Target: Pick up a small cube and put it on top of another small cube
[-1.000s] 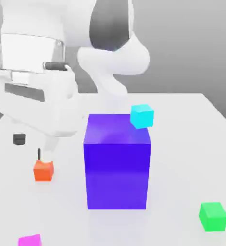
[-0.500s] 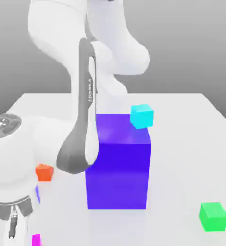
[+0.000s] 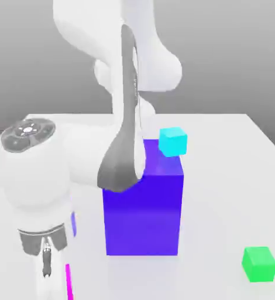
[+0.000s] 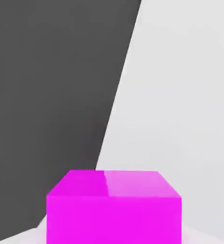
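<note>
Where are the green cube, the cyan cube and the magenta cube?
Green cube [image 3: 258, 265]: exterior view, on its front face.
Cyan cube [image 3: 173, 143]: exterior view, on its front face.
Magenta cube [image 4: 114, 221]: hand view, on its broad side face.

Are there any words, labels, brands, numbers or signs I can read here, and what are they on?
No text that can be read.
Dark strip on the robot arm: faint marks, too blurred to read.
Blue block, cyan cube, green cube and magenta cube: no writing on the sides in view.
</note>
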Controlling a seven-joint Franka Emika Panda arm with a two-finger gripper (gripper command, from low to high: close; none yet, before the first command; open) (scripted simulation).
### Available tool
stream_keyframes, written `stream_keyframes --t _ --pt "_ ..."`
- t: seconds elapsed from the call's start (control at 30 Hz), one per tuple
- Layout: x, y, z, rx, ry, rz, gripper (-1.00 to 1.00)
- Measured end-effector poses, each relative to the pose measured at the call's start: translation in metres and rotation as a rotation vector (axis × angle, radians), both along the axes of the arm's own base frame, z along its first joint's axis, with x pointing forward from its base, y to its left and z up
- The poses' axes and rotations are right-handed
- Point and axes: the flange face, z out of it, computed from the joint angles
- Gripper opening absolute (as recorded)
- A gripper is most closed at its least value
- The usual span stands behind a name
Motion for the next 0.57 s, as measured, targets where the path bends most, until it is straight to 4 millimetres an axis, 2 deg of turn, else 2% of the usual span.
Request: stream_keyframes --t 0.1,0.17,0.3,0.37,0.4,0.43,0.47,0.57 --pt "-0.008 0.075 0.009 0.004 0.000 0.059 -1.00" --pt "-0.020 0.126 0.016 0.003 0.000 0.101 -1.00" --pt "-0.062 0.227 0.025 -0.004 -0.001 0.192 -1.00" --pt "-0.086 0.278 0.014 -0.011 -0.002 0.239 -1.00" --pt "-0.097 0.301 -0.001 -0.015 -0.002 0.260 -1.00" --pt "-0.104 0.312 -0.015 -0.016 -0.002 0.272 -1.00" --pt "-0.108 0.317 -0.023 -0.016 -0.001 0.277 1.00" --pt "-0.108 0.317 -0.023 -0.016 -0.001 0.277 1.00"
